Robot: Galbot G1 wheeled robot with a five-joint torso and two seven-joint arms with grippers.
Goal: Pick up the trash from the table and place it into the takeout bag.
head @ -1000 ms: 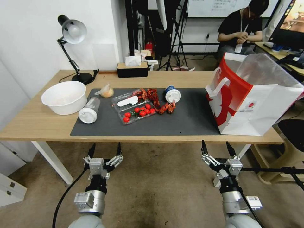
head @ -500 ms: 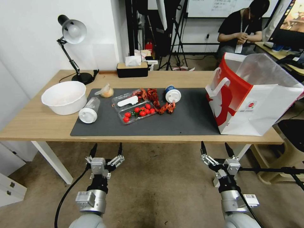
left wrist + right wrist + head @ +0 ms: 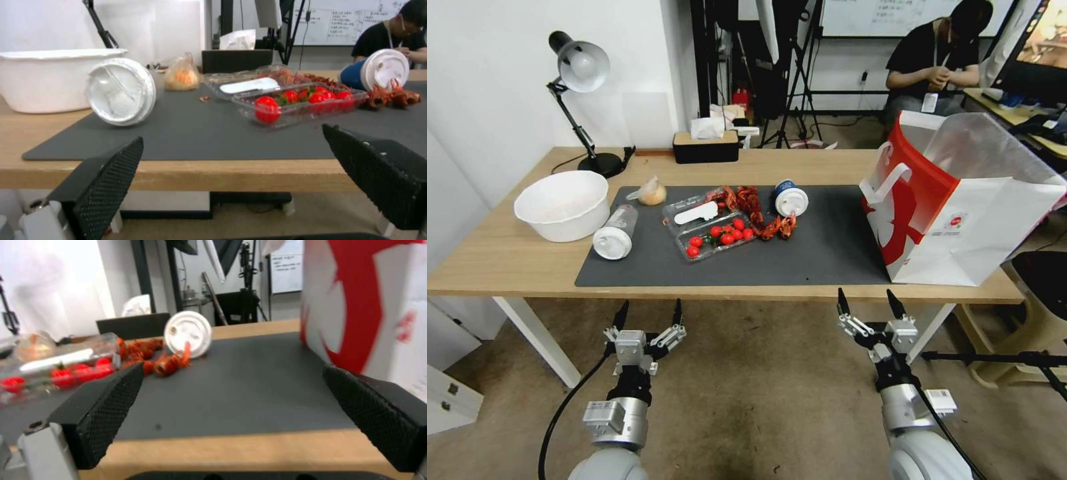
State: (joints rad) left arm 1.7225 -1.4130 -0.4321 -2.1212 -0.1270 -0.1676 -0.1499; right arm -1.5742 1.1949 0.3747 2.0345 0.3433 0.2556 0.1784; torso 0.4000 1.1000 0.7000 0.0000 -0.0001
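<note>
1. Right gripper (image 3: 867,303) hangs released, fingers spread, just off the table's (image 3: 507,260) near edge; left gripper (image 3: 649,313) likewise.
2. Takeout bag (image 3: 960,207), white with red side panels, stands open at the mat's right end.
3. Blue-white cup (image 3: 790,198) lies tipped mid-mat.

Between the cup (image 3: 790,198) and the paper bag (image 3: 954,200), the mat (image 3: 820,253) lies bare, a broad lane in from the tabletop's (image 3: 507,257) front edge. Left of the cup, shrimp shells (image 3: 774,227), a clear tomato tray (image 3: 710,230) and a lying bottle (image 3: 614,231) crowd the mat's middle and left end, a white bowl the bare wood beyond. A bare strip of mat runs in front of the tray. Both tools, left tool (image 3: 647,313) and right tool (image 3: 864,303), hang spread wide below the front edge.
</note>
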